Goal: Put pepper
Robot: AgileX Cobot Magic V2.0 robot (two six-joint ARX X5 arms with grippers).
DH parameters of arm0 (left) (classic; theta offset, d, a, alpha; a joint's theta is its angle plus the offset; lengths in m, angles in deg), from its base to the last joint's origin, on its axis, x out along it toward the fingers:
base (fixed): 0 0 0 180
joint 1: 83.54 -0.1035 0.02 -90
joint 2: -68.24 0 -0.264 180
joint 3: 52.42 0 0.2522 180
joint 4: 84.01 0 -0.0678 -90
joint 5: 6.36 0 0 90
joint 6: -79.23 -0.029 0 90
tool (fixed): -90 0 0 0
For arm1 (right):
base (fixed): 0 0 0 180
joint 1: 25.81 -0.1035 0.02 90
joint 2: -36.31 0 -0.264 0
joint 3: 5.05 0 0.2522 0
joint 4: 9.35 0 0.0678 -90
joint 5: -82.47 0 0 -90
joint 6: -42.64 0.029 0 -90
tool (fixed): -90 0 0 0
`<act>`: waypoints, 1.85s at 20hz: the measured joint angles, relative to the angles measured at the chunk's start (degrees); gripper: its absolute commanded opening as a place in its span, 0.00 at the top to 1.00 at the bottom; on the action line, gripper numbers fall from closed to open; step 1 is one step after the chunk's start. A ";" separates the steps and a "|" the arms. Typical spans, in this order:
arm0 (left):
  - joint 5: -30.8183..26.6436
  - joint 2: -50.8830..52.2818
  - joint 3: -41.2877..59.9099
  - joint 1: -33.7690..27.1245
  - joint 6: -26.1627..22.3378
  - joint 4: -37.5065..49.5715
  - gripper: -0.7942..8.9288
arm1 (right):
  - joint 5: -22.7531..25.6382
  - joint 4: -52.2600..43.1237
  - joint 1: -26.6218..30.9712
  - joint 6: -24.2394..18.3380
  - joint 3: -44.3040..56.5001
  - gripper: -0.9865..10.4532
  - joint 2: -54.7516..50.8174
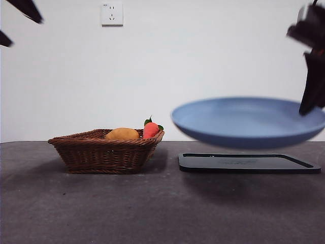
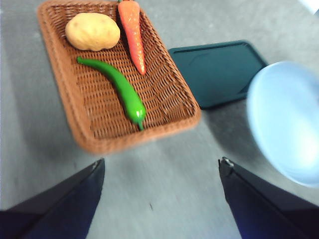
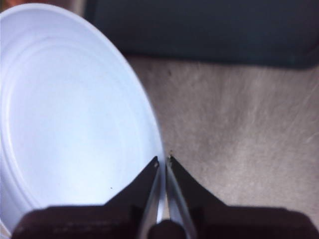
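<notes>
On my left, the left gripper [image 2: 160, 167] hangs above the table [image 1: 152, 213] with its jaws spread wide and nothing between them. Just past it sits the wicker basket [image 2: 79, 114]. Inside lies the pepper [image 2: 117, 87], green and glossy, stretched across the basket floor with its narrow tip toward the potato [image 2: 92, 31]; the carrot [image 2: 133, 32] rests alongside, near but apart from it. From the front view I only see the potato and carrot poking above the rim. Moving right, a dark tray [image 1: 249, 162] lies flat on the table. Above it, clear of the tray, hangs the blue plate [image 1: 244, 122]. My right gripper [image 3: 162, 160] is clamped on the plate's rim at its far right edge.
</notes>
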 measured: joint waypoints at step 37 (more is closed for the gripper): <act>-23.43 -62.55 -32.09 13.88 2.51 4.94 0.72 | 0.00 6.21 7.02 1.05 0.00 0.91 -18.75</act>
